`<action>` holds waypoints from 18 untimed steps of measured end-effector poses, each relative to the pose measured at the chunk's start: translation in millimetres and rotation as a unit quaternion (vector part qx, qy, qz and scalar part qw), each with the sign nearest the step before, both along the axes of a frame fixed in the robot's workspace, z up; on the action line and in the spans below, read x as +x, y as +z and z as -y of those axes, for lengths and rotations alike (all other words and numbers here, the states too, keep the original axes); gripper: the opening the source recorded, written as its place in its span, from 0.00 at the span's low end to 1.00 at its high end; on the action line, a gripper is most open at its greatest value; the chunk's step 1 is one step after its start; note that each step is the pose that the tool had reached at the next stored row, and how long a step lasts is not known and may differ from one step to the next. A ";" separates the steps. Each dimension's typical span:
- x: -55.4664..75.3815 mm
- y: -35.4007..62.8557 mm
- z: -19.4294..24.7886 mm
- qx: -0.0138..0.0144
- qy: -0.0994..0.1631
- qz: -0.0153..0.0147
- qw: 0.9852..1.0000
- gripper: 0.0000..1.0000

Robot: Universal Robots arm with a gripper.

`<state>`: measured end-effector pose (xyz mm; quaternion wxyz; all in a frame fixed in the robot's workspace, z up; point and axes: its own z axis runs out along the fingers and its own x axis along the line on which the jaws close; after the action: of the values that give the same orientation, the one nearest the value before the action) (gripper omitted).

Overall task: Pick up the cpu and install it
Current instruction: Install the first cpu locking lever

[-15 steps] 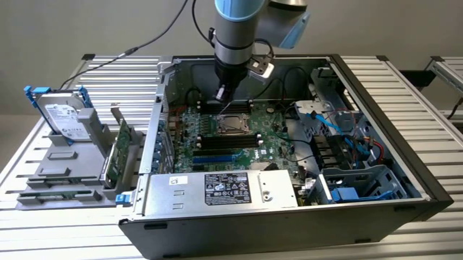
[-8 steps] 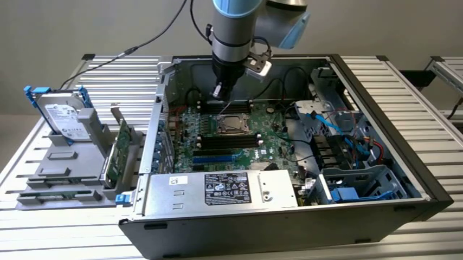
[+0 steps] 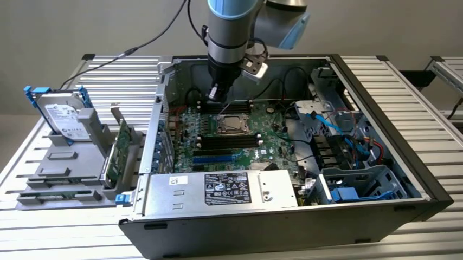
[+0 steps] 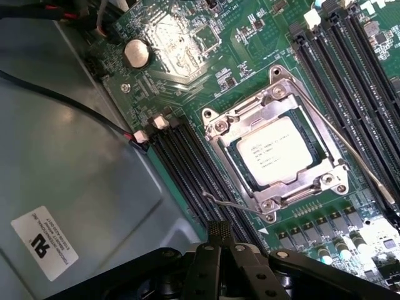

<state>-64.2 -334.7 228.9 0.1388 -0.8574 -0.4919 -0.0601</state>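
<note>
Off at the exterior view's left stands a hard drive (image 3: 62, 111), untouched. Rightward, inside the case (image 3: 289, 238), the gripper (image 3: 216, 97) hangs pinched together and empty, just beside the socket (image 4: 219, 128) where the cpu (image 4: 275, 152) already lies flat. Latching looks the step in hand: keep that narrow tip on the wire lever (image 4: 232, 204), off the cpu's top.
</note>
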 end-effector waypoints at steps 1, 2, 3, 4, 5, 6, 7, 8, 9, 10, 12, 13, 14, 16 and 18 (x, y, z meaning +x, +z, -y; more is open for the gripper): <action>-1.8 0.0 1.3 0.000 0.000 0.000 1.000 0.11; -3.3 0.0 2.5 0.000 0.000 0.000 1.000 0.11; -4.6 0.0 3.3 0.000 0.000 0.000 1.000 0.11; -5.6 0.0 4.0 0.001 -0.001 0.000 1.000 0.11; -6.3 0.0 4.5 0.001 -0.002 0.000 1.000 0.11; -6.7 0.0 4.7 0.001 -0.004 0.000 1.000 0.11; -7.3 -0.1 4.7 0.001 -0.007 0.000 1.000 0.11; -7.9 -0.2 4.8 0.001 -0.009 0.000 1.000 0.11; -8.1 -0.3 5.2 0.001 -0.010 0.000 1.000 0.11; -8.1 -0.4 5.2 0.001 -0.010 0.000 1.000 0.11; -8.1 -0.4 5.3 0.001 -0.010 -0.001 1.000 0.11; -8.1 -0.4 5.2 0.001 -0.010 -0.001 1.000 0.11; -8.3 -0.5 5.3 0.001 -0.010 -0.001 1.000 0.11; -8.8 -0.5 5.3 0.001 -0.010 -0.001 1.000 0.11; -9.1 -0.4 6.2 0.001 -0.010 -0.001 1.000 0.11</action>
<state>-73.3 -340.9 228.5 0.1393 -0.8623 -0.4830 -0.0613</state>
